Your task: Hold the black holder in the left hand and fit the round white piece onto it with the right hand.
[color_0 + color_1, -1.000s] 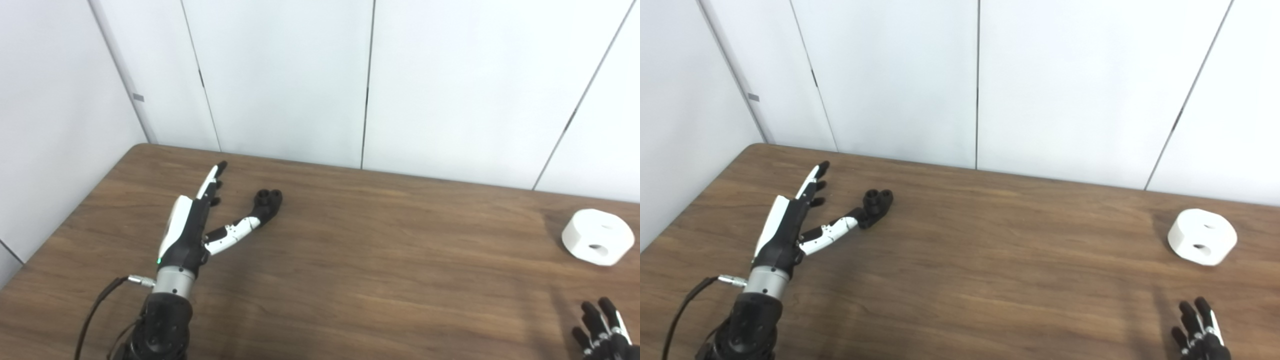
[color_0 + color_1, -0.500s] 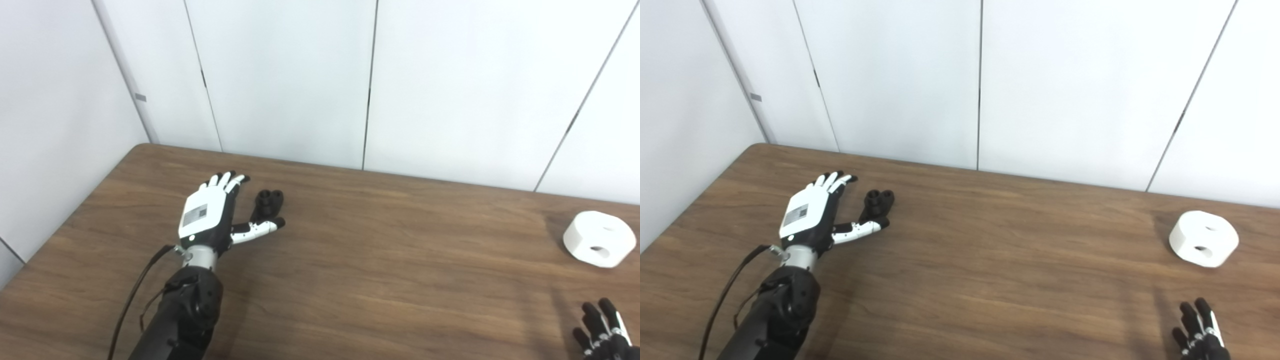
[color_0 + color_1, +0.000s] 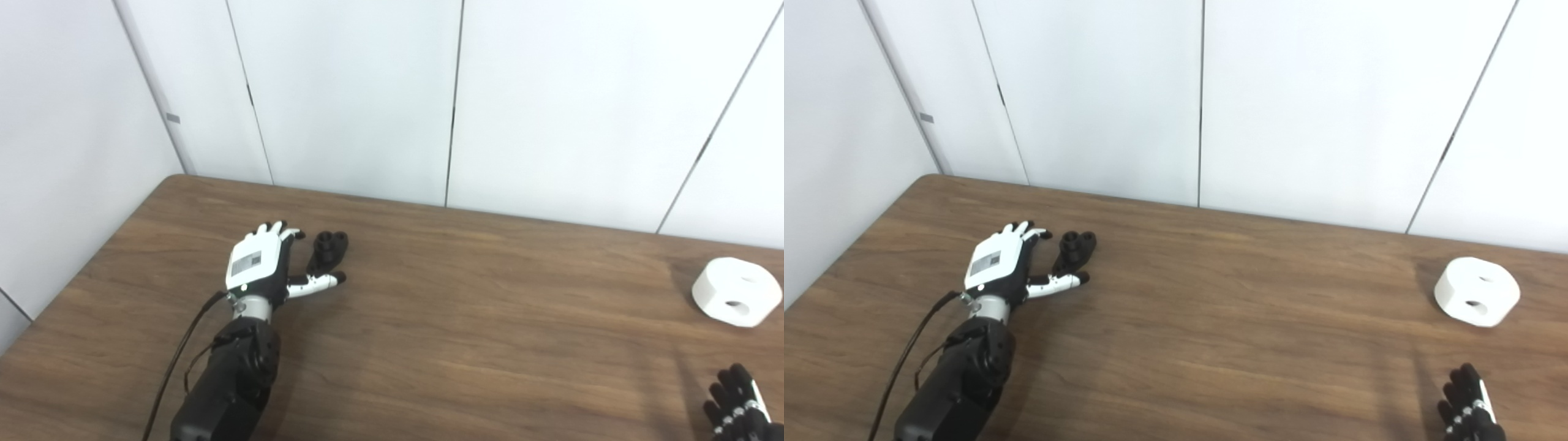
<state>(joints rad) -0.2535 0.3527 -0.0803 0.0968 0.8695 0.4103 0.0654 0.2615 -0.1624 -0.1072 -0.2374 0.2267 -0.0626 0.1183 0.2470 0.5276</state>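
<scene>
Just right of left robot hand [image 3: 260,264]: black holder [image 3: 329,246].

You see a dark brown counter [image 3: 465,318] with wood grain. The holder [image 3: 328,245] is black, the round piece [image 3: 734,290] plain white. Your left hand [image 3: 260,267] is white-backed with black fingertips; walls are white.

Wide bare stretch of wooden table [image 3: 465,318] between the two sides, unobstructed. At far left, black holder [image 3: 329,246] hemmed in by left hand [image 3: 260,266]: fingers just left of it, thumb stretched close below it; far and right sides open. At far right, round white piece [image 3: 734,291] alone, clear all round, well apart from right hand [image 3: 738,407] at bottom edge. Wall panels [image 3: 453,104] close behind table's far edge.
</scene>
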